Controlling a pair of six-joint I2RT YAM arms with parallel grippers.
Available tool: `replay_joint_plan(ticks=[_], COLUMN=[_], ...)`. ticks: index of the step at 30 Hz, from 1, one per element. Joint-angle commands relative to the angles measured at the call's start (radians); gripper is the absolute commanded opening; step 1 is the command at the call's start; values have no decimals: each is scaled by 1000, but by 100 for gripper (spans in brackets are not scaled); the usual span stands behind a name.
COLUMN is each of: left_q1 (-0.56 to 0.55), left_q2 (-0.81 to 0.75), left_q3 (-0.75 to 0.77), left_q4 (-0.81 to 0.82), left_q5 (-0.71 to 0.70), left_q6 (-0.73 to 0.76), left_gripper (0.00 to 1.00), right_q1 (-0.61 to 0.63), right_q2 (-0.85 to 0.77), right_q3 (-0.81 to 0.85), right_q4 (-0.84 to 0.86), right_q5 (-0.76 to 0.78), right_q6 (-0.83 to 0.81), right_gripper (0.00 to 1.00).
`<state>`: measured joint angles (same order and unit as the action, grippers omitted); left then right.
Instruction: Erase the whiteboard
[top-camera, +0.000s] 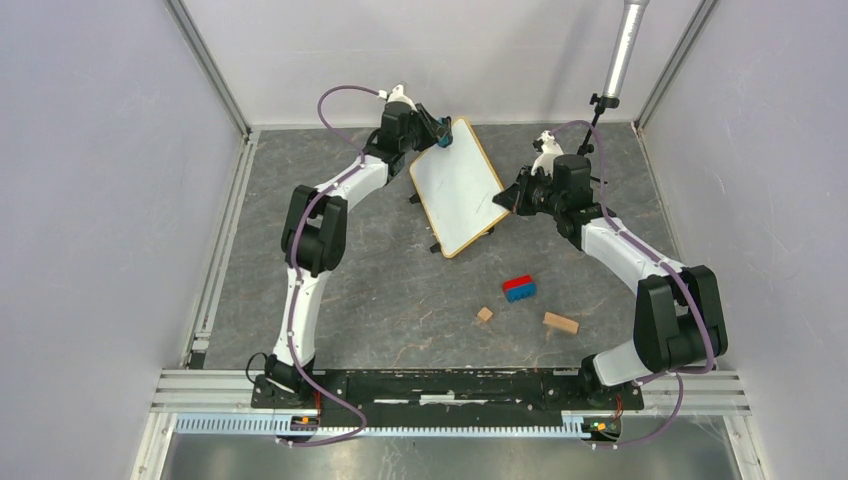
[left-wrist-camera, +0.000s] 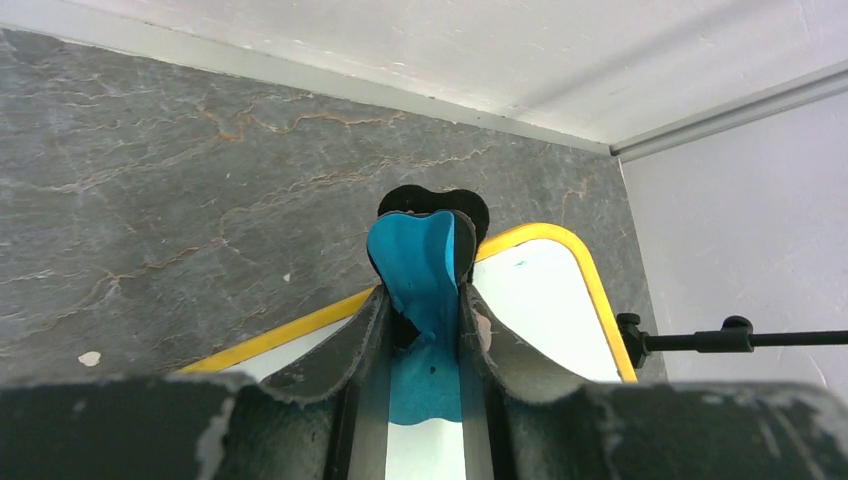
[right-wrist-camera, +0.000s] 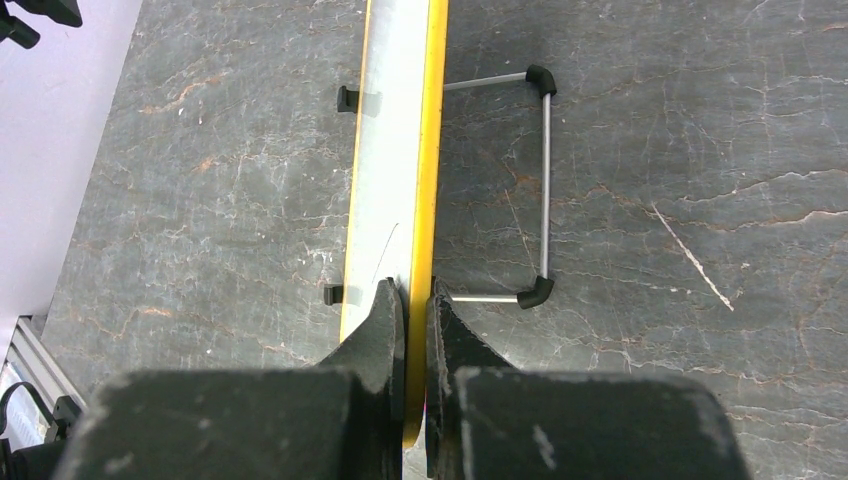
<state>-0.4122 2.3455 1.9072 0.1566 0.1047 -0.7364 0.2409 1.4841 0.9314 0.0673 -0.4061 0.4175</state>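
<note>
Wiping is judged to be the step in hand: the whiteboard (top-camera: 455, 190) is propped at a tilt near the middle of the grey table (top-camera: 380, 290), and it is engaged by both arms. The left gripper (top-camera: 441, 134) is placed at the board's far corner, at about 12 o'clock on the board in the top view, with its fingers closed on a blue eraser pad (left-wrist-camera: 420, 260) that sits over the yellow-toned frame there. The right gripper (top-camera: 512, 196) is set at about 3 o'clock on the board, its fingers clamped on the frame edge, so the board is braced. In the right wrist view the board is seen edge-on, with a wire stand (right-wrist-camera: 545, 180) behind it and short black feet on the other side. The long axis is seen to run from roughly 11 o'clock to 5 o'clock in the top view, with the white face turned upward and toward the left arm. Only a small green fleck near the far corner and a thin line by the right fingers can be made out; other marks cannot be told. The next move is judged to call for the pad to be pressed flat and drawn along the long axis toward 5 o'clock while the clamp is kept firm, since the propped board could slide or tip under pressure.
</note>
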Motion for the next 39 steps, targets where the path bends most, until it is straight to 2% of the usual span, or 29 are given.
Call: replay_joint_plan(ticks=[1,8,12,16,19,26,30,34,39], left_q1=[-12,-85,-113,-113,-90,-3,5,-31,-100], left_q2=[8,12,50,78,86,42,16,22,58], left_q3=[-45,123,223,248,209,-11,-48,34,224], left_q4=[-104,-152,-175,-190,-202,-222,-224,-245,-279], left_q5=[-36,-37,-12,-23,-19,-31,-38,-39,-32], left_q6=[-8,66,59,62,42,4,32,44,71], left_gripper=[11,11,12,12,12,9,8,9,10], right_q1=[63,63,64,65,64,64,64,66,67], right_q2=[-3,-9,-7,-11,-13,-10,-9,-9,-10], right_q3=[18,18,19,20,18,16,16,17,17], right_q4=[-1,-2,-1,-4,-4,3,8,6,-1], right_q5=[-132,-131,-133,-134,-133,-140,-143,-143,-138], right_q6=[-152,-152,-153,-154,-154,-153,-149,-151,-155], right_gripper=[0,0,0,0,0,0,0,0,0])
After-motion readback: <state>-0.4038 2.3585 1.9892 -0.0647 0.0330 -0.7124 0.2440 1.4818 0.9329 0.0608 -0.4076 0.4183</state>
